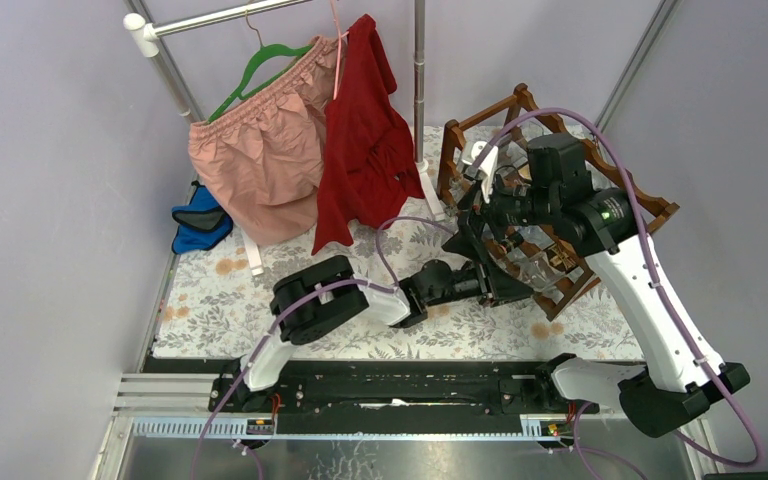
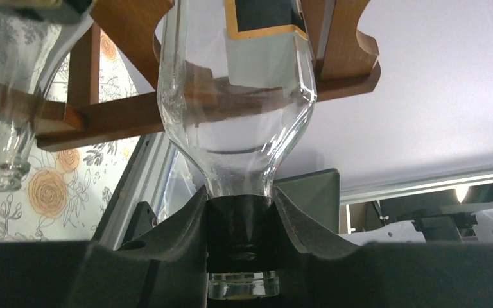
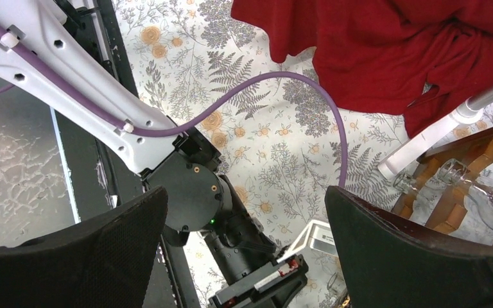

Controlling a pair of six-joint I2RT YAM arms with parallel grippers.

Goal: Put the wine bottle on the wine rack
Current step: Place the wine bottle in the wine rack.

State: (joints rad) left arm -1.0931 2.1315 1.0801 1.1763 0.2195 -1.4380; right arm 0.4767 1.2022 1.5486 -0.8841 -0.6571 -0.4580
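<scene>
The left end effector [image 2: 241, 251] is closed narrowly around the neck of the wine bottle [image 2: 237, 138]. In the left wrist view its two dark fingers [image 2: 167, 250] press on either side of the black band just above the clear lip, which shows at the bottom centre of the frame. The bottle's shoulder and its black, gold-edged label rise to the top centre, where the body sits in the scalloped cut-outs of the wine rack [image 2: 112, 115]. Whether its weight rests on the reddish-brown rails or only on the grip is hard to judge from this angle. A second clear bottle [image 2: 3, 96] lies in the rack at the left edge of that view. In the top view the rack stands tilted at centre right on the floral cloth [image 1: 220, 300] that covers the bench, with the left arm reaching to it and the right arm above it. The right end effector [image 3: 245, 192] is spread wide with nothing between its fingers. Its camera looks down on the left arm [image 3: 189, 192], a purple cable [image 3: 263, 80] and a red garment [image 3: 411, 51] at upper right. In the upper left of the top view, pink shorts [image 1: 255, 160] hang from a green hanger [image 1: 260, 68] on a clothes rail [image 1: 220, 18].
</scene>
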